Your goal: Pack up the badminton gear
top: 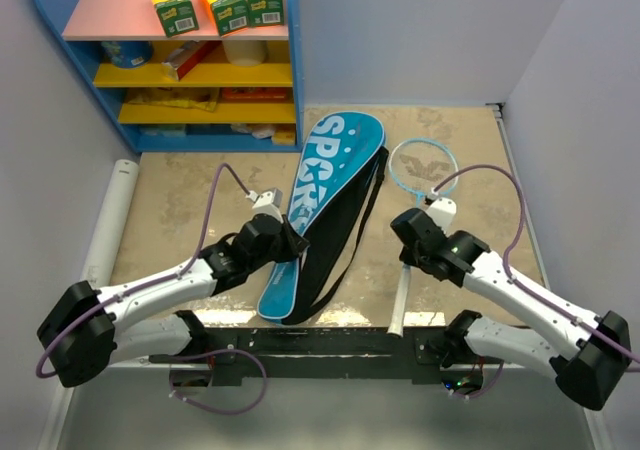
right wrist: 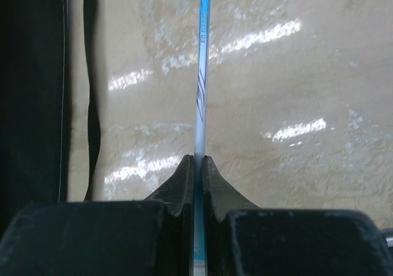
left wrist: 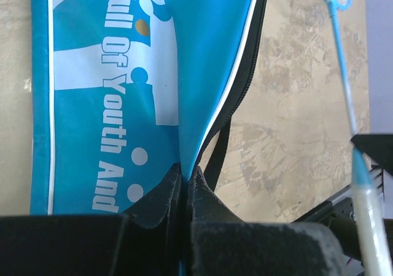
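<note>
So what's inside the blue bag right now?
Only black lining shows along the blue bag's open edge, where the left fingers pinch the top flap. Anything deeper is covered. One racket is outside, beside it.

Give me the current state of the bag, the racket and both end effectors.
Long blue racket-shaped fabric bag: lying on the table, zipper side open, black inside showing.
Thin light-blue racket: outside the bag, on its right, shaft clamped.
Left end effector: shut on the bag's blue flap edge.
Right end effector: shut on the racket's shaft.
</note>
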`<state>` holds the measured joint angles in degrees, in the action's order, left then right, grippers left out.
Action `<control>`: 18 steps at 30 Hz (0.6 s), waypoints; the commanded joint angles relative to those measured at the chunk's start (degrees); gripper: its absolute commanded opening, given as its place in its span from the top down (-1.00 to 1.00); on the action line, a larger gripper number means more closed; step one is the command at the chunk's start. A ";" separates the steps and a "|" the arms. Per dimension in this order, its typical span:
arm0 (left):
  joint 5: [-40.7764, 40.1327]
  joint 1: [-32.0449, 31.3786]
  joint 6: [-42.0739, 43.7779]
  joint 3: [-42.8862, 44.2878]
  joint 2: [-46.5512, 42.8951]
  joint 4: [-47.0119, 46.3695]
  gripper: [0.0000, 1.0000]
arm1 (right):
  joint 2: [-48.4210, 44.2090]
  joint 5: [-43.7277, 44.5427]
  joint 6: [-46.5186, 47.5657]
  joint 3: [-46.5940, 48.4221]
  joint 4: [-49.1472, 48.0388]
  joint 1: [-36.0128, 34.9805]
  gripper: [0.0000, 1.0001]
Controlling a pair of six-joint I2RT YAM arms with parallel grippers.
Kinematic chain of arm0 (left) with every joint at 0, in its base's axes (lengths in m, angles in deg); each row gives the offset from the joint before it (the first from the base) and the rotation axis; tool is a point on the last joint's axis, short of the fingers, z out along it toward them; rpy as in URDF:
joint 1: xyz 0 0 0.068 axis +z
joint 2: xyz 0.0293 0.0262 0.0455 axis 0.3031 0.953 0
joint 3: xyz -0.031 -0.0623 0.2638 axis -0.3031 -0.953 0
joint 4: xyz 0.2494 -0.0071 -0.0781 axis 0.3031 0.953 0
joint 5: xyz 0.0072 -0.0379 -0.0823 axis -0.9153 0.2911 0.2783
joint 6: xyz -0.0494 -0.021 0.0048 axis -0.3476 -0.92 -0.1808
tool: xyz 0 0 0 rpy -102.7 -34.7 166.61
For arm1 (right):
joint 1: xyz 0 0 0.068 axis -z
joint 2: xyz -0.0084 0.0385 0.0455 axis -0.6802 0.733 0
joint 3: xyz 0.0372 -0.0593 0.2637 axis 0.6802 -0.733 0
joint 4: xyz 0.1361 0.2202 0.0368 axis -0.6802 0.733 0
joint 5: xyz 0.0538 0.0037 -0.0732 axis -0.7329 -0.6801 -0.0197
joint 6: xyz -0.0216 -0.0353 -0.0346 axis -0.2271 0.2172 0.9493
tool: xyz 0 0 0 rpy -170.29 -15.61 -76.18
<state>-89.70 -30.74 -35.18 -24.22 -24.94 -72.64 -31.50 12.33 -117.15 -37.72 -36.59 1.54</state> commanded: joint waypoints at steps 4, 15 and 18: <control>1.32 0.83 1.90 5.52 3.53 -7.87 1.00 | 3.14 -2.83 -9.04 -3.71 -0.76 -7.89 1.00; 2.11 1.01 2.08 3.15 0.63 -8.04 1.00 | 6.48 -5.31 -16.16 -14.72 -12.02 -10.97 0.73; 3.42 1.01 1.02 0.87 -0.07 -8.92 1.00 | 6.92 -3.03 -16.51 -13.58 -11.24 -10.97 0.43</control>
<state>-88.21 -29.99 -33.80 -21.88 -22.36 -75.78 -25.05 6.38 -130.36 -52.23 -45.37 -9.00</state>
